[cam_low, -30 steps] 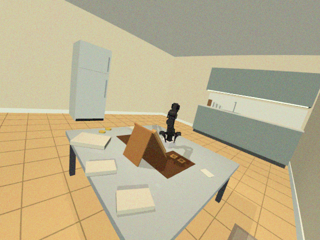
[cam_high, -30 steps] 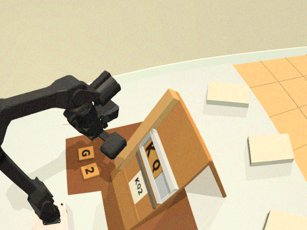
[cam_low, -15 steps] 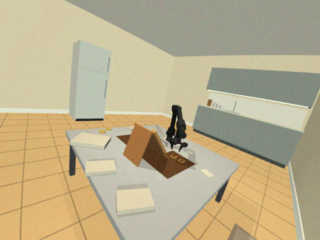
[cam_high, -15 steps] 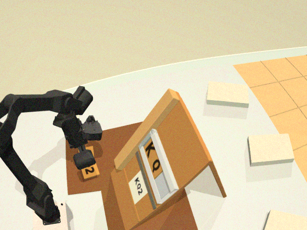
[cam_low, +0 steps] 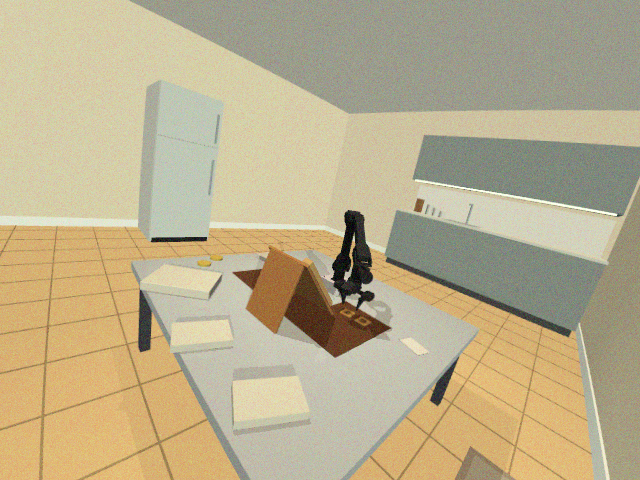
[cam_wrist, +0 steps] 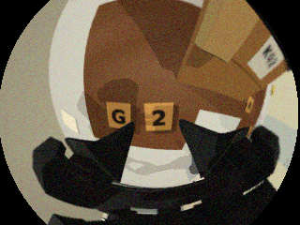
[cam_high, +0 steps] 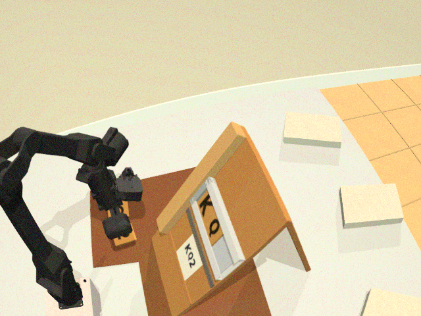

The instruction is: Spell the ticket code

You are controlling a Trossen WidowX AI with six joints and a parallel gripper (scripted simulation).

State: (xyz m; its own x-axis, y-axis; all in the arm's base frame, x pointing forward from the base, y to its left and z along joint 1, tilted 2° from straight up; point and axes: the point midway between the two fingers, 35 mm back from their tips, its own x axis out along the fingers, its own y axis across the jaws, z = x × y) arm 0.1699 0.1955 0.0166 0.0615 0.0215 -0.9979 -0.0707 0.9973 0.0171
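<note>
The ticket (cam_high: 189,257) (cam_wrist: 265,57) on the sloped board (cam_high: 253,207) reads KQ2. The rail (cam_high: 225,220) on the board holds the K tile (cam_high: 206,205) and, beside it, the Q tile (cam_high: 214,227); the stretch past Q is empty. The 2 tile (cam_high: 126,242) (cam_low: 347,313) (cam_wrist: 158,117) lies face up on the brown mat (cam_high: 102,255) (cam_wrist: 141,52). The G tile (cam_low: 362,321) (cam_wrist: 118,115) lies next to it. My gripper (cam_low: 351,304) (cam_wrist: 157,122) is open and empty above the tiles, pointing down, with its fingertips either side of the 2 in the wrist view. The arm partly covers both tiles in the top view.
The board's raised wooden ledge (cam_high: 204,176) faces the tile side of the mat. Three pale blocks (cam_high: 312,127) (cam_high: 371,204) (cam_low: 268,400) stand behind the board near the counter edge. A small pale card (cam_low: 414,346) (cam_wrist: 69,121) lies beyond the G tile. Two yellow discs (cam_low: 204,263) (cam_low: 216,257) lie at the far edge.
</note>
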